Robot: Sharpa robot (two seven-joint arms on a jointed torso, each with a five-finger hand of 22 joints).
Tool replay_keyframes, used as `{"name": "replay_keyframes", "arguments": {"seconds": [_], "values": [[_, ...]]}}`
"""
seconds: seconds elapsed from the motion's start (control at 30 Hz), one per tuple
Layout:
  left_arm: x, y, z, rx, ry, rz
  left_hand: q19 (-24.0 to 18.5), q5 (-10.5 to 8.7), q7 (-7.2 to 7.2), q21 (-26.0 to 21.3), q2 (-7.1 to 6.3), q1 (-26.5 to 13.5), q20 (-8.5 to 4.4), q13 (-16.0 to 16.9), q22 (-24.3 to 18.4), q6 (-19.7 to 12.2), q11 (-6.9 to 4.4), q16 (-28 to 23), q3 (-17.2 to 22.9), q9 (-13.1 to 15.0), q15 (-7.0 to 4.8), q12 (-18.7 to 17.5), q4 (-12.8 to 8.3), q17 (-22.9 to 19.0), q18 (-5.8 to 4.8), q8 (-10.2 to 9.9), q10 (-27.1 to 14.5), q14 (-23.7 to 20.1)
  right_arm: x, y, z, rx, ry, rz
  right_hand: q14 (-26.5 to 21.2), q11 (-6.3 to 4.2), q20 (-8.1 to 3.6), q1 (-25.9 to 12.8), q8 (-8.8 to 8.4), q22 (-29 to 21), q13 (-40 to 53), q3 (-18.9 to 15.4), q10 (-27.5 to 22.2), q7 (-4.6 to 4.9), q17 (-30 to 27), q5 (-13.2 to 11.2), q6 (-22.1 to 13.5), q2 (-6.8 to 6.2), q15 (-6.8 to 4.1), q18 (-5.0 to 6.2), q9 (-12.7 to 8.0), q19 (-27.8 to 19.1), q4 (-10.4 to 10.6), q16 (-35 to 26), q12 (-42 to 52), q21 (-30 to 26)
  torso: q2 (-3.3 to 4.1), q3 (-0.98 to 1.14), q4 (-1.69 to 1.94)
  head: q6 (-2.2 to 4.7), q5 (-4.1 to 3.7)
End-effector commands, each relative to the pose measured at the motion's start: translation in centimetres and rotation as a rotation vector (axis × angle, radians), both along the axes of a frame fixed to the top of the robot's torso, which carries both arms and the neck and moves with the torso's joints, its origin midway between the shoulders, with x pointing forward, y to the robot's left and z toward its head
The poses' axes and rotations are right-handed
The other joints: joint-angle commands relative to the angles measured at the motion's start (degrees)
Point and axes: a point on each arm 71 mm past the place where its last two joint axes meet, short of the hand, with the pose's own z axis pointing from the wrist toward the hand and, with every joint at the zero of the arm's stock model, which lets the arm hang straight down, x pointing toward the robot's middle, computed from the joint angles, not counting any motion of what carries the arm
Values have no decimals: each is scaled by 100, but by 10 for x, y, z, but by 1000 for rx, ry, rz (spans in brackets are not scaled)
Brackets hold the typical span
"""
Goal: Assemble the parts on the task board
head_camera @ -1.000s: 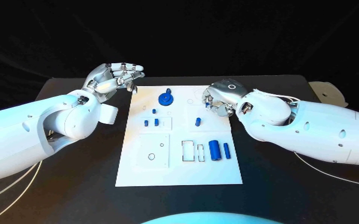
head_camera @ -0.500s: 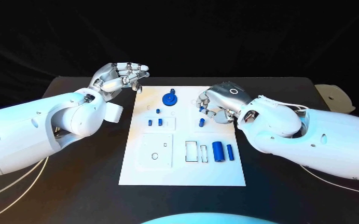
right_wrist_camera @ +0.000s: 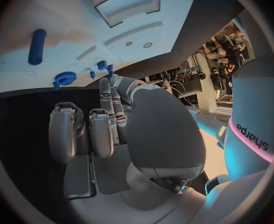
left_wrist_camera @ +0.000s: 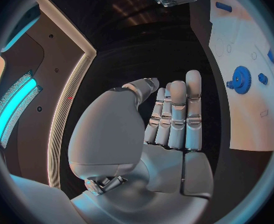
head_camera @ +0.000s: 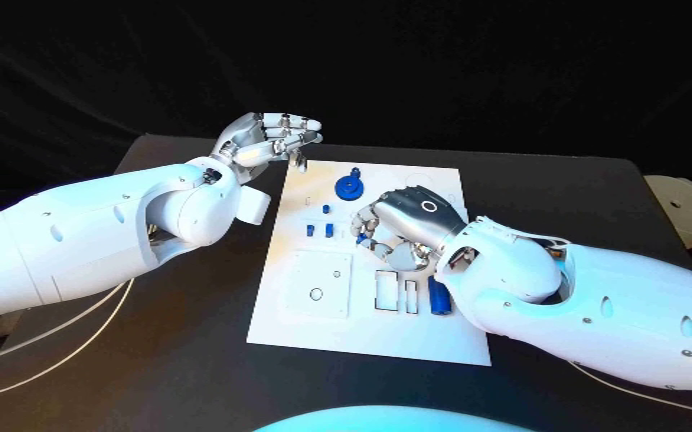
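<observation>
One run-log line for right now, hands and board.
left hand: empty, off board | right hand: holding small blue part, over white task board | blue gear part: untouched

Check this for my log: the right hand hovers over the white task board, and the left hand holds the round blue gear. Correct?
Not quite. The left hand holds nothing; the head view shows the round blue gear lying on the white task board. The right hand does hover over the board.
</observation>
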Motion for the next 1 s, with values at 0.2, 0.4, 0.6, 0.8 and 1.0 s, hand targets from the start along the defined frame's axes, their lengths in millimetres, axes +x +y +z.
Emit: {"name": "replay_keyframes", "arguments": {"seconds": [0.2, 0.4, 0.6, 0.8, 1.0], "values": [[1, -7, 0, -18, 1, -25, -43, 10, 1, -33, 74, -11, 20, 11, -12, -47, -3, -32, -26, -6, 3, 44, -14, -9, 36, -24, -53, -44, -4, 15, -19, 9, 34, 40, 338, -9, -41, -69, 26, 912, 7, 16, 12, -1, 171, 24, 24, 19, -46, -82, 13, 132, -42, 23, -10, 14, 7, -10, 9, -84, 196], [1, -10, 0, -20, 3, -32, -43, 10, 1, -33, 74, -11, 20, 11, -12, -47, -3, -32, -26, -6, 3, 44, -14, -9, 36, -24, -53, -44, -5, 23, -30, 3, 54, 51, 338, -7, -41, -80, 24, 910, 6, 23, 10, 1, 171, 29, 18, 21, -44, -80, 15, 130, -48, 23, -16, 8, 15, -8, 7, -112, 247], [1, -12, 0, -21, 4, -36, -43, 10, 1, -33, 74, -11, 20, 11, -12, -47, -3, -32, -26, -6, 3, 44, -14, -9, 36, -24, -53, -44, -5, 26, -36, -5, 66, 53, 338, -6, -41, -85, 24, 909, 6, 24, 9, 2, 168, 30, 16, 21, -44, -80, 15, 130, -49, 22, -18, 6, 8, -9, 3, -155, 281], [2, -13, 0, -21, 4, -38, -43, 10, 1, -33, 74, -11, 20, 11, -12, -47, -3, -32, -26, -6, 3, 44, -14, -9, 36, -24, -53, -44, -5, 28, -39, -14, 73, 55, 337, -3, -40, -102, 22, 911, 5, 27, 8, 4, 165, 31, 11, 22, -42, -81, 18, 131, -52, 21, -24, 8, 9, -4, -7, -161, 302], [2, -14, -1, -21, 5, -40, -48, 10, 0, -44, 81, -18, 22, 18, -19, -44, -4, -41, -30, -8, 4, 60, -11, -18, 36, -20, -57, -52, -5, 29, -41, -26, 81, 58, 339, 0, -38, -129, 21, 913, 4, 28, 7, 5, 170, 27, 4, 23, -39, -81, 22, 131, -55, 23, -32, 9, 18, -4, -9, -186, 309]]}}
